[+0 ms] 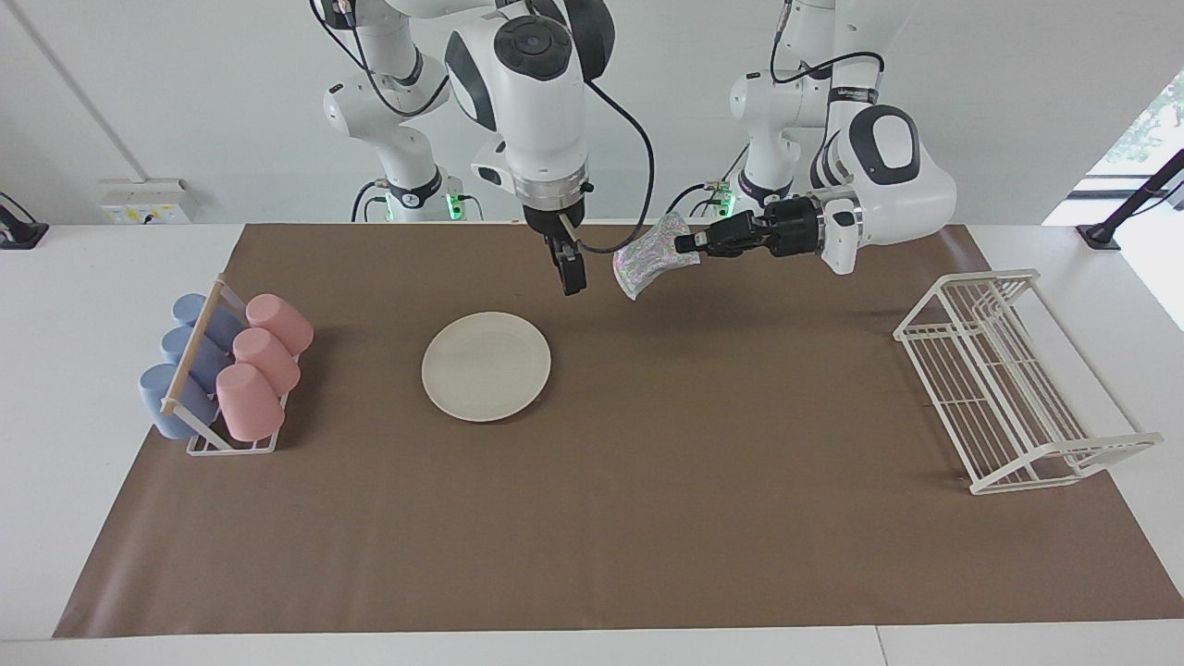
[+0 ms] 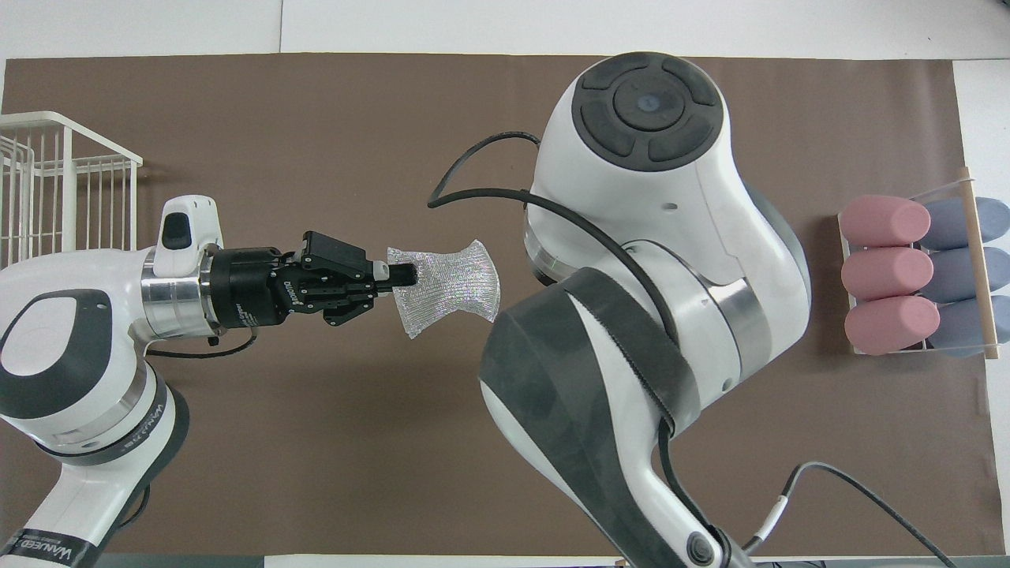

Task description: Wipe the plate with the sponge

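Note:
The cream-white plate (image 1: 486,365) lies flat on the brown mat (image 1: 647,481). In the overhead view the right arm hides it. My left gripper (image 1: 683,245) (image 2: 404,274) is stretched out level above the mat, shut on one edge of the silvery mesh sponge (image 1: 646,257) (image 2: 448,287), which hangs from it in the air. My right gripper (image 1: 572,274) points straight down, open and holding nothing, over the mat just off the plate's rim. The sponge hangs close beside it without touching.
A rack of pink and blue cups (image 1: 222,370) (image 2: 915,272) sits at the right arm's end of the mat. A white wire dish rack (image 1: 1008,379) (image 2: 63,189) stands at the left arm's end.

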{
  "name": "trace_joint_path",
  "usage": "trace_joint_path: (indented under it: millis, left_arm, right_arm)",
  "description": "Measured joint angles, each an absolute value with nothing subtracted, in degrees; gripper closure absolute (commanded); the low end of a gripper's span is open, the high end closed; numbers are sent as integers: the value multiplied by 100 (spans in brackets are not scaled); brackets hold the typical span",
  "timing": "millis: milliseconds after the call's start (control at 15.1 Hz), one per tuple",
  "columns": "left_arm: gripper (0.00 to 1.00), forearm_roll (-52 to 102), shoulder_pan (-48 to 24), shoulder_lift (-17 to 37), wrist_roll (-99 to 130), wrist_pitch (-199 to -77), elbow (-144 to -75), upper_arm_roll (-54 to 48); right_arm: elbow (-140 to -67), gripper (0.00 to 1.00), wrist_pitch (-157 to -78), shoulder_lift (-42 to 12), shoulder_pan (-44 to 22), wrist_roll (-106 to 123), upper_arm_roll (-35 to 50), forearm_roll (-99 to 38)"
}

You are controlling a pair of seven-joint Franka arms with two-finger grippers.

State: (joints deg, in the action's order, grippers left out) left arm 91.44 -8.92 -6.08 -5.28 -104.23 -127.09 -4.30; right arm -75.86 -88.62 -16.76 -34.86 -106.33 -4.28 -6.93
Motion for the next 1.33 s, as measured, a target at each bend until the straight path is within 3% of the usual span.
trace_joint_path:
  millis: [332,663,1326]
  left_arm:
    - [100,9483,-1102,-606,-829,-10504,-12921,-433]
    - [100,9522,-1103,-600,-843,-10510,-12934,-431]
    - [100,9525,-1110,-599,-1004,-10511,-12934,-431]
  right_arm:
    - [-7339,0,-8772,-1696,-3694,-11001,-347,-761]
    - [-7345,0,-9275,-1735,-3830,-11220,-338,-806]
    - [-7381,2,-9520,-1773,-3860,-11353,-333,-1054]
